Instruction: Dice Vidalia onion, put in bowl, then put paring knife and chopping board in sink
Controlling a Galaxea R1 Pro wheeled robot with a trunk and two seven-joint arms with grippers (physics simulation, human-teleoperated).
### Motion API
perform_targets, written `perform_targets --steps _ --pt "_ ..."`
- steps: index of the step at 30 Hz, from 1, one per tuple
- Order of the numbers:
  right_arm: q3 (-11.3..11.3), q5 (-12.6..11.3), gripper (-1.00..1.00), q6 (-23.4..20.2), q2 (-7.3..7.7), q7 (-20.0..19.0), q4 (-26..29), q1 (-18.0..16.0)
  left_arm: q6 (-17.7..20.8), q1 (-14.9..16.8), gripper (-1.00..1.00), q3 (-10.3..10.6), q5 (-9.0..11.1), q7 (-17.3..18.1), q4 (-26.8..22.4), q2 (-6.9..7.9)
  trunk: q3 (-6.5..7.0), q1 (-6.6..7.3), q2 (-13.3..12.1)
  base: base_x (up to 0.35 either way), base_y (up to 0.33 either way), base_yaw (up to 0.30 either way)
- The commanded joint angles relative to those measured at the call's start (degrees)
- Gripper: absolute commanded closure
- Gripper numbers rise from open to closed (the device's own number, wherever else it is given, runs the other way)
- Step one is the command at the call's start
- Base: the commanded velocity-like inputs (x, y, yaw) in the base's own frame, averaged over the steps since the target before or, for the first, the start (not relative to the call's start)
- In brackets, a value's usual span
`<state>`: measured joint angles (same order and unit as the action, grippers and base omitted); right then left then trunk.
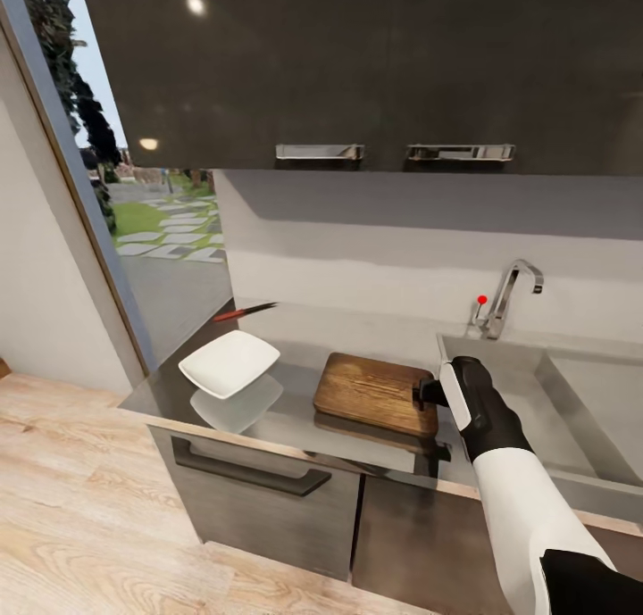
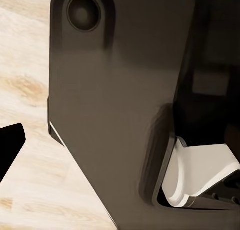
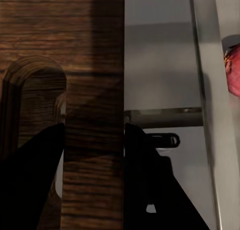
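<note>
Grey and shiny, the countertop point(image 1: 295, 419) is running along the kitchen wall, with dark cupboards point(image 1: 357, 62) hanging above it and a pale wooden floor point(image 1: 80, 508) lying below. The chopping board point(image 1: 377, 392) is lying flat on the countertop, just beside the sink point(image 1: 572, 401), which is sitting at the right with its curved tap point(image 1: 513, 289) and red knob point(image 1: 482, 300) standing behind it. The white bowl point(image 1: 229, 362) is sitting on the countertop to the left of the board, apart from it. The paring knife point(image 1: 246, 311) is lying farther back near the wall, behind the bowl, with its red handle pointing left. The right gripper point(image 1: 427, 392) is reaching to the board's right short edge, the one closest to the sink. In the right wrist view, its two dark fingers point(image 3: 30, 180) are sitting apart on either side of the strip of wood at the end of the board point(image 3: 75, 89), with one finger in the slot hole, and the strip is filling the space between them; I cannot tell if they are squeezing it. A bit of the reddish onion point(image 3: 233, 69) is peeking in over on the sink side. The left wrist view is looking at a dark part of the robot point(image 2: 115, 99) over the wooden floor point(image 2: 25, 89), and I cannot tell how the left fingers are set.
</note>
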<state>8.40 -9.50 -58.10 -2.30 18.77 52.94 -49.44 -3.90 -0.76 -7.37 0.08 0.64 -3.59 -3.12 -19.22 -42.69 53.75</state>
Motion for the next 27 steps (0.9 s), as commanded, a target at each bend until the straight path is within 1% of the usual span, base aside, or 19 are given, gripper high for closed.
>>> perform_targets --steps 1,19,27 --pt "0.13 -0.69 1.00 -0.08 -0.05 0.50 0.05 -0.04 -0.06 -0.03 -1.00 -0.36 0.01 0.07 -0.10 -0.02 -0.14 -0.01 0.05 0.000 0.000 0.000" --pt "0.13 -0.69 1.00 -0.08 -0.03 0.54 0.05 -0.04 -0.06 -0.03 -1.00 -0.36 0.01 0.08 -0.10 -0.03 -1.43 -0.01 0.05 0.000 0.000 0.000" --pt "0.13 -0.69 1.00 -0.08 -0.04 0.55 0.05 -0.04 -0.06 -0.03 -1.00 -0.36 0.01 0.07 -0.10 -0.02 -1.66 -0.01 0.05 0.000 0.000 0.000"
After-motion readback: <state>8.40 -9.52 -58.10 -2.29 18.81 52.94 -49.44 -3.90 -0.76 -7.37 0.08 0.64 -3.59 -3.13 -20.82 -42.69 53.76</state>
